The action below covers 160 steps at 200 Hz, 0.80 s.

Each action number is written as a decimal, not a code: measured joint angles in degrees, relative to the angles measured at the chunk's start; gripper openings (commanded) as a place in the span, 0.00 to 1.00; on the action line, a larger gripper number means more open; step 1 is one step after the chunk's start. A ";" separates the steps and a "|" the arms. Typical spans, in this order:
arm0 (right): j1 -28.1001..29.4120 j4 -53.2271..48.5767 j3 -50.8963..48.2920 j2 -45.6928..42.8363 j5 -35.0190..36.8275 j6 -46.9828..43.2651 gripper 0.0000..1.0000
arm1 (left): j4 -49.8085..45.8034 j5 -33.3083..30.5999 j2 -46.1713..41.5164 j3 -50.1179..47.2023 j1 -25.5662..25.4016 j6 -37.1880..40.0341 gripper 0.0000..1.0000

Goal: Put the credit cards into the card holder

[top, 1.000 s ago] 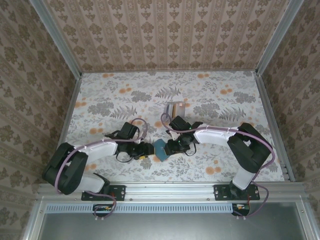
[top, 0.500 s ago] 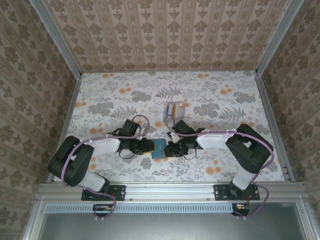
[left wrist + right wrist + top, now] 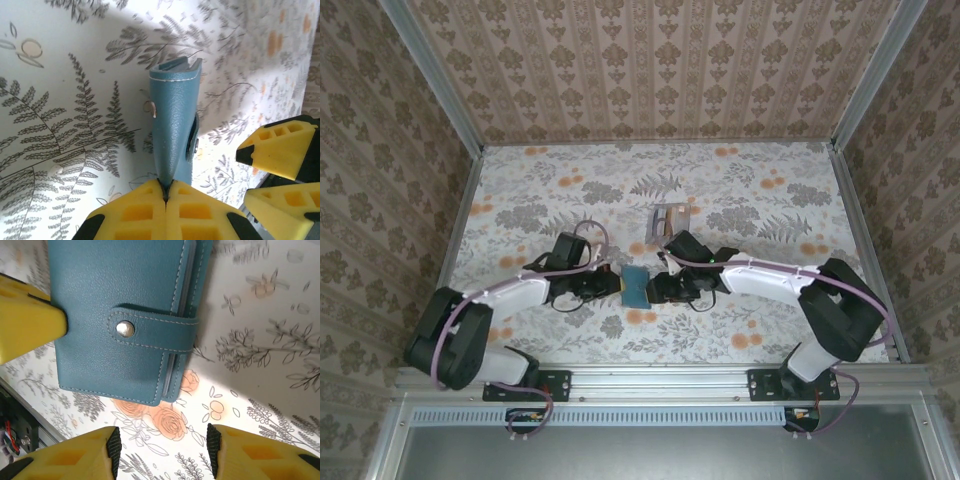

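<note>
Box of cards stood small and greyish on the table (image 3: 770,180), just beyond the teal wallet (image 3: 636,286). Left gripper (image 3: 165,189) was closed on the wallet's edge; right gripper (image 3: 162,445) was open beside it.

- Seen from above, the wallet (image 3: 636,286) is over the near middle of the table (image 3: 520,205), between my two grippers.
- My left gripper (image 3: 618,287) pinches its 9 o'clock edge.
- My right gripper (image 3: 654,290) is just beside it at 3 o'clock.
- The box of cards stands behind the wallet at 1 o'clock, well apart.
</note>
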 measured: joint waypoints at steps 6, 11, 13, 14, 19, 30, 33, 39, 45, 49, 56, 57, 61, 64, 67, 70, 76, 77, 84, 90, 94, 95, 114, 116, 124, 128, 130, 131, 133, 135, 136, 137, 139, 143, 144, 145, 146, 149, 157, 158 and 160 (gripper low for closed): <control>0.09 -0.92 1.01 -0.17 0.70 -0.31 0.52 | -0.63 0.00 -0.92 0.24 0.02 0.17 0.00; 0.20 -1.51 1.86 -0.15 1.07 -0.61 0.52 | -0.96 0.09 -1.40 0.52 0.00 0.17 0.00; 0.24 -1.64 2.21 -0.09 1.22 -0.70 0.52 | -1.09 0.13 -1.51 0.61 0.00 0.17 0.00; 0.28 -1.66 2.32 -0.07 1.31 -0.72 0.52 | -1.11 0.17 -1.60 0.70 0.00 0.15 0.00; 0.48 -1.95 3.06 -0.02 1.77 -0.94 0.52 | -1.18 0.44 -1.77 0.90 -0.02 0.15 0.00; 1.14 -2.03 4.50 0.15 2.43 -1.09 0.52 | -1.16 1.18 -1.84 1.22 0.00 0.13 0.00; 1.33 -2.01 4.81 0.15 2.58 -1.07 0.52 | -1.16 1.36 -1.84 1.22 0.00 0.13 0.00; 1.70 -1.79 5.25 0.24 2.71 -1.07 0.52 | -1.22 1.66 -1.84 1.25 0.00 0.13 0.00; 1.99 -1.33 5.51 0.35 2.93 -0.98 0.52 | -1.31 1.97 -1.84 1.25 0.00 0.13 0.00; 2.14 -1.18 5.77 0.55 3.17 -0.85 0.52 | -1.31 2.12 -1.84 1.25 0.00 0.13 0.00; 2.40 -1.14 6.38 1.11 3.54 -0.59 0.52 | -1.36 2.43 -1.84 1.25 0.00 0.11 0.00; 2.43 -1.14 6.45 1.18 3.58 -0.59 0.52 | -1.38 2.51 -1.84 1.25 0.00 0.09 0.00; 2.58 -1.11 6.88 1.66 3.85 -0.42 0.52 | -1.40 2.69 -1.84 1.25 0.00 0.09 0.00; 2.67 -1.11 7.21 2.05 4.04 -0.26 0.52 | -1.40 2.86 -1.84 1.25 0.00 0.04 0.00; 2.69 -1.07 7.50 2.40 4.26 -0.07 0.52 | -1.40 3.04 -1.84 1.25 0.00 -0.04 0.00; 2.78 -1.01 7.76 2.86 4.52 0.04 0.53 | -1.40 3.21 -1.84 1.25 0.00 -0.13 0.00; 2.78 -0.85 8.33 3.82 5.11 0.28 0.53 | -1.40 3.52 -1.84 1.25 0.00 -0.24 0.00; 2.78 -0.85 8.46 4.04 5.16 0.26 0.53 | -1.38 3.63 -1.84 1.25 0.00 -0.31 0.00; 2.80 -0.92 9.18 5.31 5.55 0.44 0.53 | -1.31 3.91 -1.84 1.25 0.00 -0.37 0.00; 2.80 -1.01 9.88 6.62 5.99 0.44 0.53 | -1.25 4.09 -1.84 1.25 0.00 -0.52 0.00; 2.80 -1.07 10.29 7.39 6.21 0.44 0.53 | -1.22 4.13 -1.84 1.25 0.00 -0.57 0.00; 2.80 -1.07 10.38 7.56 6.25 0.44 0.53 | -1.22 4.15 -1.84 1.25 0.00 -0.59 0.00; 3.15 -1.53 12.35 10.64 7.43 0.44 0.51 | -0.74 4.24 -1.84 1.18 0.02 -1.46 0.00; 3.23 -1.60 12.46 10.80 7.78 0.44 0.51 | -0.70 4.22 -1.84 1.16 0.09 -1.64 0.00; 3.54 -1.75 12.74 11.10 8.83 0.52 0.46 | -0.33 4.26 -1.86 1.05 0.33 -1.90 0.00; 3.69 -1.95 12.83 11.10 9.53 0.59 0.44 | -0.13 4.26 -1.86 1.01 0.44 -2.08 0.00; 3.74 -2.01 12.85 11.13 9.73 0.48 0.43 | -0.09 4.26 -1.86 0.98 0.46 -2.08 0.00; 3.80 -2.05 12.90 11.13 9.97 0.63 0.42 | -0.07 4.26 -1.86 0.98 0.48 -2.08 0.00; 3.89 -2.14 12.90 11.13 10.29 0.94 0.41 | -0.02 4.28 -1.86 0.98 0.48 -2.14 0.00; 3.93 -2.36 12.96 11.13 10.54 0.83 0.41 | 0.07 4.28 -1.86 0.98 0.48 -2.21 0.00; 3.96 -2.40 12.96 11.13 10.62 0.74 0.40 | 0.07 4.28 -1.86 0.98 0.48 -2.25 0.00; 4.00 -2.49 13.00 11.13 10.86 0.83 0.39 | 0.11 4.28 -1.86 0.98 0.48 -2.27 0.00; 4.07 -2.60 13.09 11.13 11.13 1.20 0.39 | 0.15 4.31 -1.88 0.98 0.48 -2.27 0.00; 4.17 -2.91 13.25 11.13 11.65 1.25 0.37 | 0.26 4.31 -1.92 0.98 0.48 -2.32 0.00; 4.20 -2.97 13.27 11.13 11.76 1.33 0.37 | 0.28 4.31 -1.95 0.98 0.48 -2.34 0.00; 4.22 -2.97 13.29 11.13 11.85 1.44 0.36 | 0.31 4.31 -1.95 0.98 0.48 -2.38 0.00; 4.26 -3.04 13.35 11.13 12.02 1.70 0.36 | 0.31 4.31 -1.95 0.98 0.48 -2.40 0.00; 4.31 -3.10 13.42 11.13 12.39 1.64 0.35 | 0.42 4.31 -2.03 0.98 0.46 -2.49 0.00; 4.52 -3.15 13.55 11.13 13.20 1.97 0.30 | 0.72 4.33 -2.23 0.90 0.42 -2.71 0.00; 4.55 -3.15 13.55 11.13 13.31 2.08 0.29 | 0.74 4.31 -2.23 0.90 0.42 -2.73 0.00; 4.59 -3.10 13.55 11.13 13.49 2.38 0.28 | 0.85 4.31 -2.32 0.87 0.42 -2.71 0.00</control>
